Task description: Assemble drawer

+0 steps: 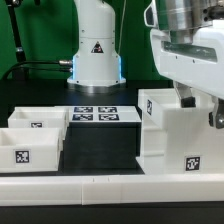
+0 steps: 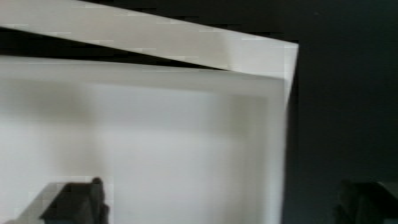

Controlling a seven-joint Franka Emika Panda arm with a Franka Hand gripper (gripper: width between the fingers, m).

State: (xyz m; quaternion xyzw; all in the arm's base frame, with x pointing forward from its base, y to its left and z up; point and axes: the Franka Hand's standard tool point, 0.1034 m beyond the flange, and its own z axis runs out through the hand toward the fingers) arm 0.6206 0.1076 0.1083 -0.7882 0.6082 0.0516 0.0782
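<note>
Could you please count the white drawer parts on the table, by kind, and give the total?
housing: 1
trays: 2
total: 3

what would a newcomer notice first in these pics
The big white gripper hangs open at the top of the tall box housing on the exterior view's right, and the wrist view is filled by that housing's white walls. At the exterior view's left, a front tray and a rear tray sit close together. The marker board lies mid-table.
</note>
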